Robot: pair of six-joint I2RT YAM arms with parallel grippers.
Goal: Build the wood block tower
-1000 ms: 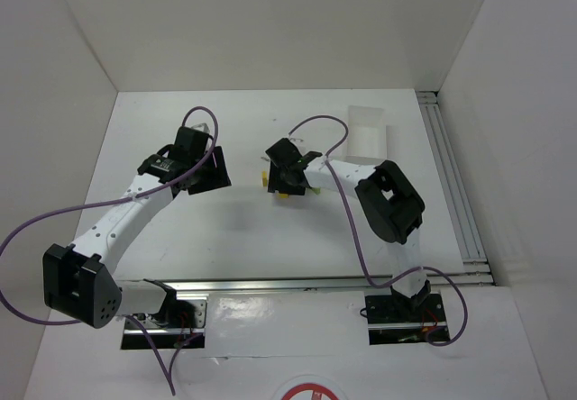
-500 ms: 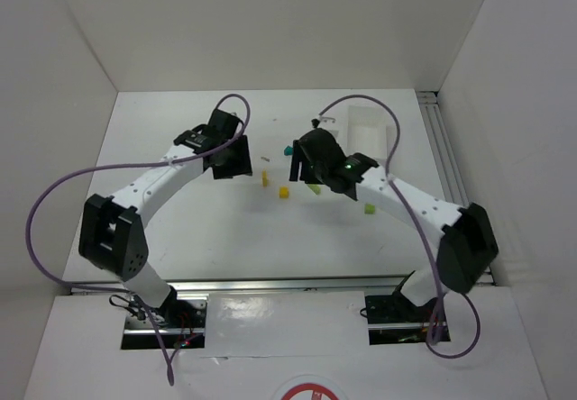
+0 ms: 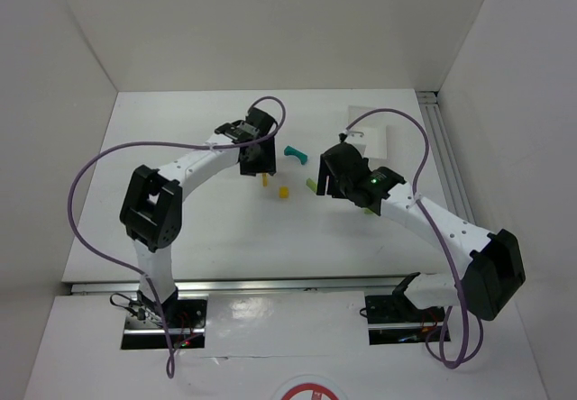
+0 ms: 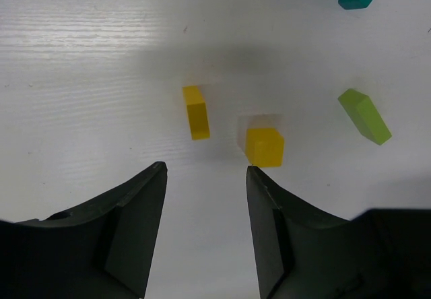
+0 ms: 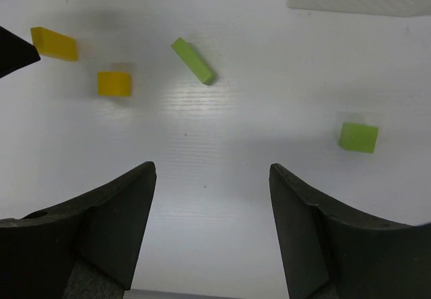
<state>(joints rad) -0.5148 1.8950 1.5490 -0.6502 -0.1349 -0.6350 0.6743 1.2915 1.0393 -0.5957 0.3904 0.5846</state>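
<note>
One white counter (image 3: 270, 238) carries everything, with a white tray (image 3: 368, 134) lying near its far right corner. Both arms reach in toward the middle. The left hand (image 4: 205, 178) hangs wide open with nothing between its fingers, and the right hand (image 5: 212, 178) is spread even wider and also empty. No tower stands yet, and its pieces lie loose between the hands, nearer the far edge than the near one. The teal arch (image 3: 295, 155) lies farthest back. The long yellow block (image 4: 196, 112) lies flat just ahead of the left fingers, and the long green block (image 5: 193, 60) lies flat and slanted toward the right. A yellow cube (image 4: 264, 146) sits just beside the long yellow block, and a green cube (image 5: 358, 137) lies apart on the right. The likeliest trouble is crowding. The yellow pair is close enough that closing on one could push the other away. The two hands also work near each other and could bump. Both long blocks lie flat and, once stood on end, would tip at a slight touch.
</note>
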